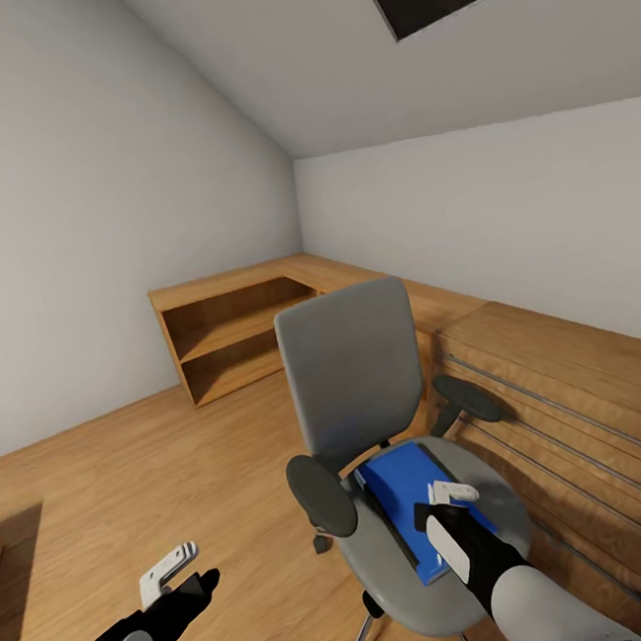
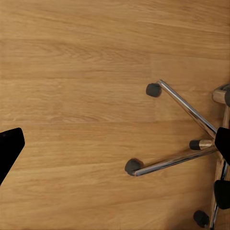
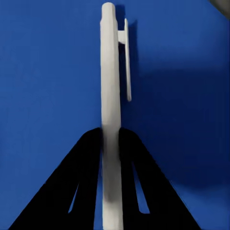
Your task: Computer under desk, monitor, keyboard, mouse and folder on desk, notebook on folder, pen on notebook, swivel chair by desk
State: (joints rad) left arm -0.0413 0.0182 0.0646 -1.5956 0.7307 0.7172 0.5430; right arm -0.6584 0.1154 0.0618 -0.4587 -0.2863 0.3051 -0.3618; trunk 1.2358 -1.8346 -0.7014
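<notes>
Blue folder (image 3: 48, 72) backs right fingers (image 3: 86, 191) pinching a white pen (image 3: 109, 96).

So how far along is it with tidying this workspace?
Early on. Nothing looks finished: the blue folder lies on the swivel chair seat. In hand: the right gripper pinches a white pen above it; the left gripper hangs open. Moving the folder and stacking are left.

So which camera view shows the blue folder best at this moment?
The head view: the folder lies flat on the swivel chair seat, its outline clear, partly covered by the right end effector. The right wrist view gives a close blue surface behind a white pen. The left wrist view looks at the chair's base.
</notes>
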